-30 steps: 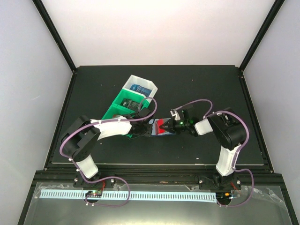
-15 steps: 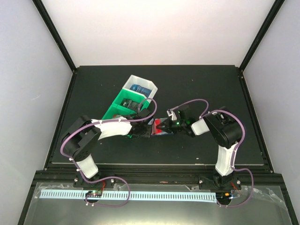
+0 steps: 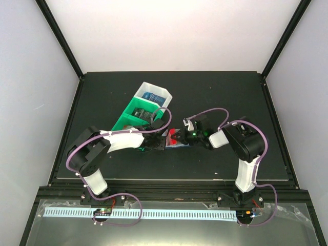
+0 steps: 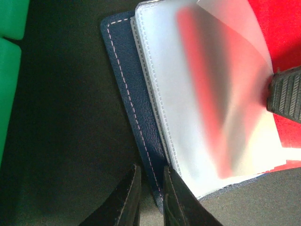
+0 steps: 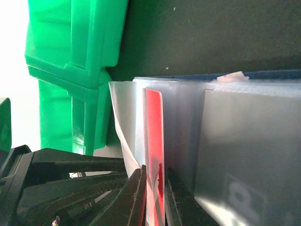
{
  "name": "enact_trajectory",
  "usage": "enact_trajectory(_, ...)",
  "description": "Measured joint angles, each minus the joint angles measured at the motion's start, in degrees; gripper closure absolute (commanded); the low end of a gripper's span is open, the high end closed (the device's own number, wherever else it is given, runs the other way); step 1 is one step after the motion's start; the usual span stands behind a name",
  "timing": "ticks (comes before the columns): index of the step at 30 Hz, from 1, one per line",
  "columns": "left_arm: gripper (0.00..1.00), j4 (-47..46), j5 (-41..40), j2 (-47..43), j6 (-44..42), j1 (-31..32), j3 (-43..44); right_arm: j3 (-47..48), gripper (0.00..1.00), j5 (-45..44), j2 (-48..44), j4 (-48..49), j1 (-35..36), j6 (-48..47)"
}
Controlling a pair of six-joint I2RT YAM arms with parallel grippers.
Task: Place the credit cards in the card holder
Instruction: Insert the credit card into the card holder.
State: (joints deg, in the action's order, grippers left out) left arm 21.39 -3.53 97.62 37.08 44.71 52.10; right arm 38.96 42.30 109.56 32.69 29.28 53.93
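The card holder [image 3: 180, 144] lies open on the mat, its dark blue cover [image 4: 126, 89] outside and its clear sleeves [image 4: 188, 117] inside. My left gripper [image 4: 149, 197] is shut on the cover's near edge; it also shows in the top view [image 3: 160, 142]. My right gripper [image 5: 154, 188] is shut on a red-and-white credit card [image 5: 154, 136], held on edge with its far end between the clear sleeves [image 5: 235, 141]. The same card shows red through the sleeve in the left wrist view [image 4: 277, 42]. The right gripper [image 3: 177, 137] meets the holder from the right.
A green-and-white three-compartment bin [image 3: 134, 114] stands just behind and left of the holder, with blue cards in its white end [image 3: 154, 95]. It fills the upper left of the right wrist view [image 5: 70, 70]. The black mat's raised edges border the work area.
My right gripper has moved a little to the left with the red-and-white card, further over the holder. My left gripper has stayed on the cover.
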Motion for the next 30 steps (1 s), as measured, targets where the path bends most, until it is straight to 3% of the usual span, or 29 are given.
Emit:
enact_trajectory(12, 0.86, -0.35, -0.09, 0.0, -0.02, 0.0, -0.15, -1.22, 0.68, -1.11, -0.28, 2.93, 0.0, 1.51)
enact_trajectory(18, 0.86, -0.39, -0.11, 0.0, -0.02, 0.02, -0.17, -1.51, 0.66, -1.81, -1.2, 2.95, 0.42, 1.66)
enact_trajectory(21, 0.86, -0.42, -0.11, 0.0, -0.02, 0.02, -0.17, -1.51, 0.71, -2.32, -1.4, 2.82, 0.66, 1.57)
enact_trajectory(25, 0.86, -0.42, -0.11, 0.0, -0.02, 0.02, -0.17, -1.51, 0.87, -2.78, -1.42, 2.19, 0.68, 1.14)
enact_trajectory(30, 0.86, -0.44, -0.11, 0.0, -0.02, 0.02, -0.2, -1.51, 0.94, -4.9, -2.6, -1.44, 0.76, -0.11)
